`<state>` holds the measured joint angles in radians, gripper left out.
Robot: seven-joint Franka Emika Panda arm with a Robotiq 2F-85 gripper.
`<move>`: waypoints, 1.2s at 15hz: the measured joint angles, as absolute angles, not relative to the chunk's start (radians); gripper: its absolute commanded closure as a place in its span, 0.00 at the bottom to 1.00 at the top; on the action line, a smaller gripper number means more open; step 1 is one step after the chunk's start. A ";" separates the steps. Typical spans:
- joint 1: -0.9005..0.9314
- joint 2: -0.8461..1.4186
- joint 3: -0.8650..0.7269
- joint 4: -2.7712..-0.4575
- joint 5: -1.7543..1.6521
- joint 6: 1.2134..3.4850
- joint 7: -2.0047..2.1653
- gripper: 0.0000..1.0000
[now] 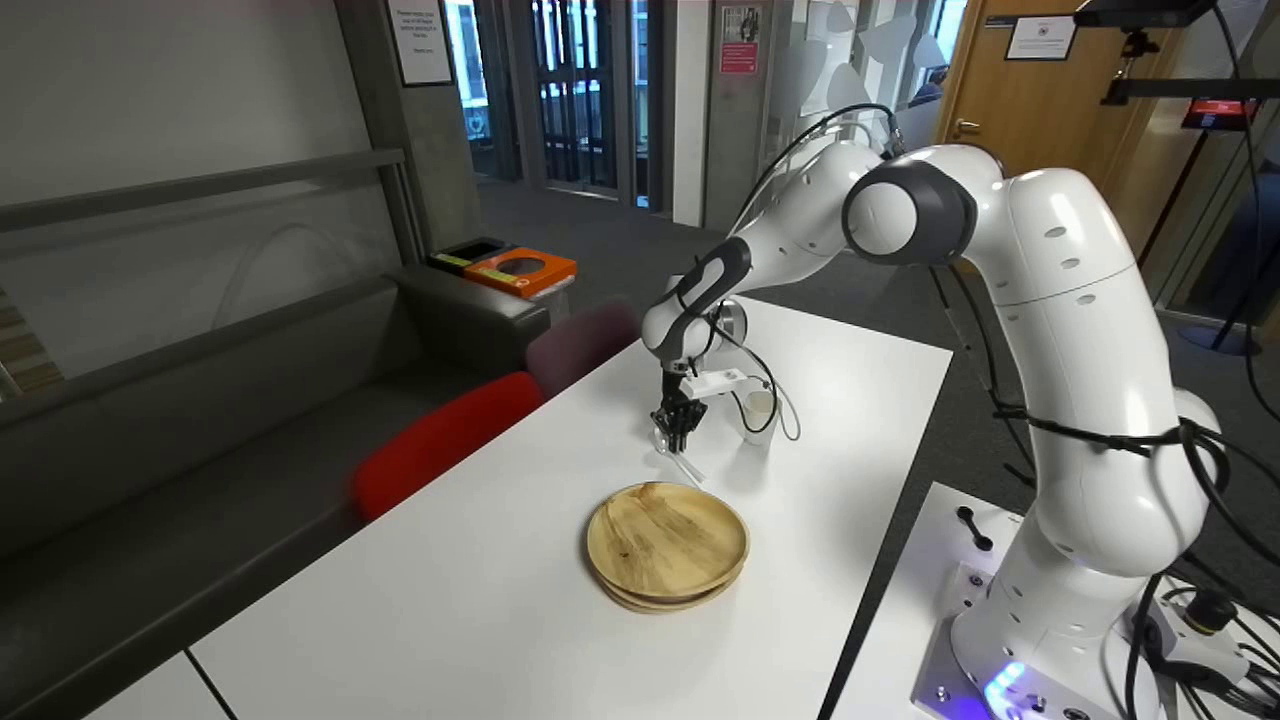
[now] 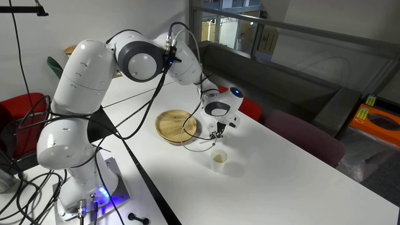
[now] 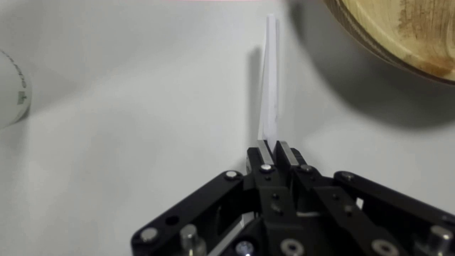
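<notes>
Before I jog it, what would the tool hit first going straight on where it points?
Likely the white table: the tool points down at it. The white utensil in its grip may touch first; clearance is hard to judge.

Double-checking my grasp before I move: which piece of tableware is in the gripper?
The slim white utensil: it alone is pinched in the gripper. The cup and the stacked wooden plates stand on the table, clear of the gripper.

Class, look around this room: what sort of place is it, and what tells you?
Probably a shared break area in an office or campus building: a long sofa runs alongside the table, an orange-topped bin stands at the sofa's end, and a printed notice hangs on a pillar.
</notes>
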<state>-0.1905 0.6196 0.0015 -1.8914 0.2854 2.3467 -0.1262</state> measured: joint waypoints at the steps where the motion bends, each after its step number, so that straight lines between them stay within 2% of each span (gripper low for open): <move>1: -0.191 0.620 0.001 -1.890 0.288 2.347 -0.125 0.98; 18: -0.195 0.641 0.001 -1.888 0.291 2.347 -0.124 0.98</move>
<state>-0.1950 0.6406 0.0015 -1.8876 0.2907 2.3467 -0.1243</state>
